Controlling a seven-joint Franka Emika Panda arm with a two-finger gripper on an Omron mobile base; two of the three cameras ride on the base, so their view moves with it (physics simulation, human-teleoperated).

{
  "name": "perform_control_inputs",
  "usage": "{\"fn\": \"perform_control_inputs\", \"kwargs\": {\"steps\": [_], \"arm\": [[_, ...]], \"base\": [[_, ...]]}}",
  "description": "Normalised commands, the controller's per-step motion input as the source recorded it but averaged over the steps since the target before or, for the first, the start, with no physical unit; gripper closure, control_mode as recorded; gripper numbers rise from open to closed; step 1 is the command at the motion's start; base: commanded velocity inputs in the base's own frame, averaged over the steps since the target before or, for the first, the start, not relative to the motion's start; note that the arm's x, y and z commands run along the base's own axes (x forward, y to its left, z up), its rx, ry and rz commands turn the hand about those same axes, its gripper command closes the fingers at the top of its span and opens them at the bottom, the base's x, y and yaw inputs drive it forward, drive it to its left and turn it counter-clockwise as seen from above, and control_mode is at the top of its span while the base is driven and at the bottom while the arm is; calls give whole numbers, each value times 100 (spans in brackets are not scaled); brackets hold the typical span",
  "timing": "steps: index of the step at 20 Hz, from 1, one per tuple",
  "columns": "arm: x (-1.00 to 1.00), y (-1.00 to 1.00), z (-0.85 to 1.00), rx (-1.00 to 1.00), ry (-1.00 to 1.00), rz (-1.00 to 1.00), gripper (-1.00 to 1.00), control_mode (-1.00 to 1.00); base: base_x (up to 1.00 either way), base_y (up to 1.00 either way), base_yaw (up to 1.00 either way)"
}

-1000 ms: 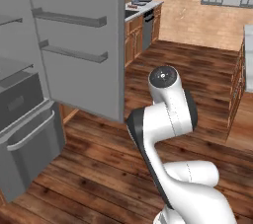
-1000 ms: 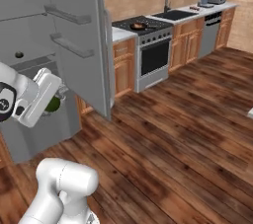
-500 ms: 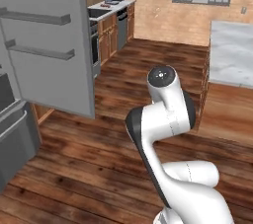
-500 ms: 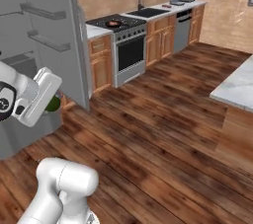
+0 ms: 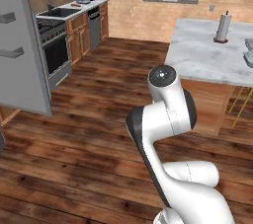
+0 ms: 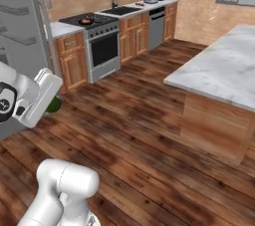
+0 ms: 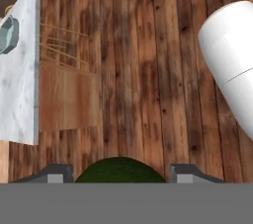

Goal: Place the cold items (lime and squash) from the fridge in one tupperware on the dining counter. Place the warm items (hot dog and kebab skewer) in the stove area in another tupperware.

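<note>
Wood floor (image 5: 99, 119) spread wide; marble table (image 6: 234, 70) stood right, clear tupperware (image 7: 9, 34) on its far end. End effector (image 7: 118, 176) pinched dark green lime (image 7: 119, 169) above floor; lime round, long axis indiscernible.

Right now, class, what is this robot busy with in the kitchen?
The gripper is carrying a dark green round item, probably the lime, clamped between its fingers above the wooden floor. The marble-topped dining counter stands to the right, with a clear tupperware on it. Nothing has been put in a container yet.
</note>
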Motion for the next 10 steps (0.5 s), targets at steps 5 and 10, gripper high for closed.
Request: {"fn": "perform_control_inputs", "kwargs": {"steps": [5,10], "arm": [[0,0,0,0,0,0,100,100],[0,0,0,0,0,0,100,100]], "base": [[-19,-89,-18],[-3,-92,-16]]}}
